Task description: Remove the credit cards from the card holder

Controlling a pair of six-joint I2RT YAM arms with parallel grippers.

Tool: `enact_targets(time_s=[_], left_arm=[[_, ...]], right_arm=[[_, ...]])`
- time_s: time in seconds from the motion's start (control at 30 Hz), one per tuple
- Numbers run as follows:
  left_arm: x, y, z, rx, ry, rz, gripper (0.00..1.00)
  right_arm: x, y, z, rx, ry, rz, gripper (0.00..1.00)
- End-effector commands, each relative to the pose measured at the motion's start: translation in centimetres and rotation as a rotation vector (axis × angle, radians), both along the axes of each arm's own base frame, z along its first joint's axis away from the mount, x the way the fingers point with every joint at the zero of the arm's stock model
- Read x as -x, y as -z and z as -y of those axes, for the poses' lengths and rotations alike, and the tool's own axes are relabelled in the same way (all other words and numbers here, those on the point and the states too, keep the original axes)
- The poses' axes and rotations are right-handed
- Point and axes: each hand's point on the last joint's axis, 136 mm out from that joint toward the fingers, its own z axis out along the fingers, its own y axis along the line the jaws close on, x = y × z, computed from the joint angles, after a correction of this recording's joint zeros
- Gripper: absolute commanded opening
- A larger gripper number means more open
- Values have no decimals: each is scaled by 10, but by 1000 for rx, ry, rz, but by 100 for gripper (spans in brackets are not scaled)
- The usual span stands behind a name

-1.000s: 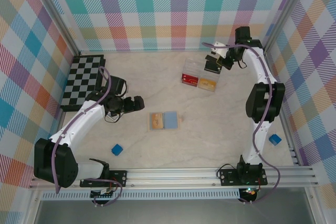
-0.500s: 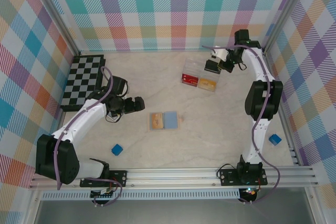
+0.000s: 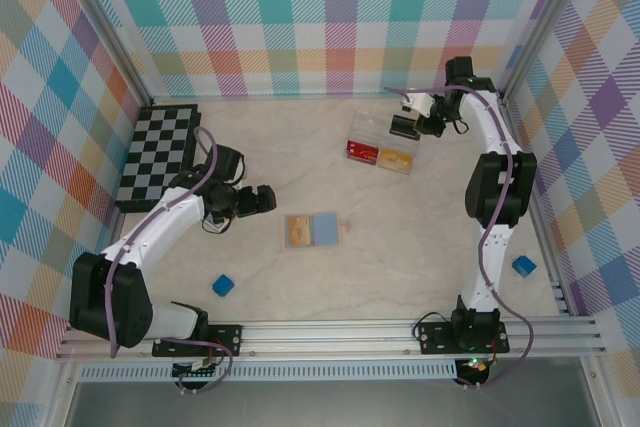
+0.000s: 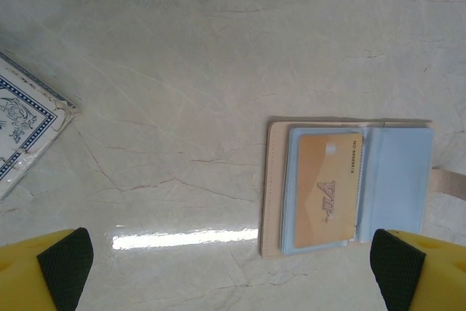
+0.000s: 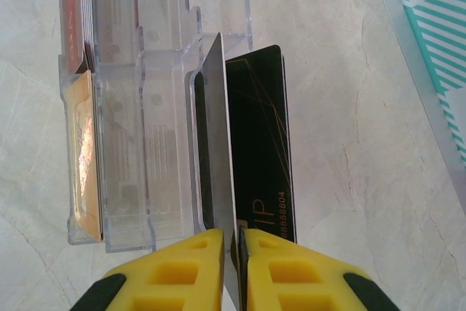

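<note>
The card holder (image 3: 312, 230) lies open on the table, tan rim and light blue lining (image 4: 397, 183), with a gold card (image 4: 324, 189) in its left panel. My left gripper (image 3: 262, 198) hovers just left of it, open wide (image 4: 231, 271), holding nothing. My right gripper (image 3: 405, 127) is at the far right, over the right end of the clear compartment box (image 3: 380, 147). It is shut (image 5: 233, 242) on a thin card seen edge-on (image 5: 218, 143). A dark credit card (image 5: 258, 151) sits right beside it. A red card (image 5: 70, 12) stands in the box.
An orange card (image 5: 84, 158) also stands in the clear box. A chessboard (image 3: 160, 152) lies at the far left, and a patterned card pack (image 4: 22, 132) beside my left gripper. Blue cubes sit near front left (image 3: 222, 286) and at the right wall (image 3: 523, 266).
My right gripper has shifted slightly toward the clear box with its card. The left arm has barely moved.
</note>
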Motion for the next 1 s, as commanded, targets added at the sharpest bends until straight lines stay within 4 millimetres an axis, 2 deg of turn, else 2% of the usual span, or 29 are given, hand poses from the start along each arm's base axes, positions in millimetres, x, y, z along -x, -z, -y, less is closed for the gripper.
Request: enact_targets(time_s=[0.0,0.23,0.4,0.47,0.57,0.7,0.8,0.97], left_arm=[[-1,1,-1,10,7,-6,100],[0,2,-1,10,6,-8,100],[0,2,-1,9,6,-11,100],[1,1,-1,10,4,-13,100],[2,-1,-1,16,1,-12,100],[5,-5,3,48,-4,-9,100],[8,-7,6,78,-10,-11,100],[16,-2,10,119,-38,-46,100]], right_arm=[[-6,-2,-6,-23,-4,1,16],[-15,-9,-6,-16,28,31,18],[-25,-12,-2,0,71,59,23],[-25,-16,-3,-11,74,65,24],[-22,-37,-10,-70,87,79,28],[-10,-78,-23,-190,148,87,33],[5,-100,-37,-257,198,81,34],[41,-116,-68,-378,326,30,33]])
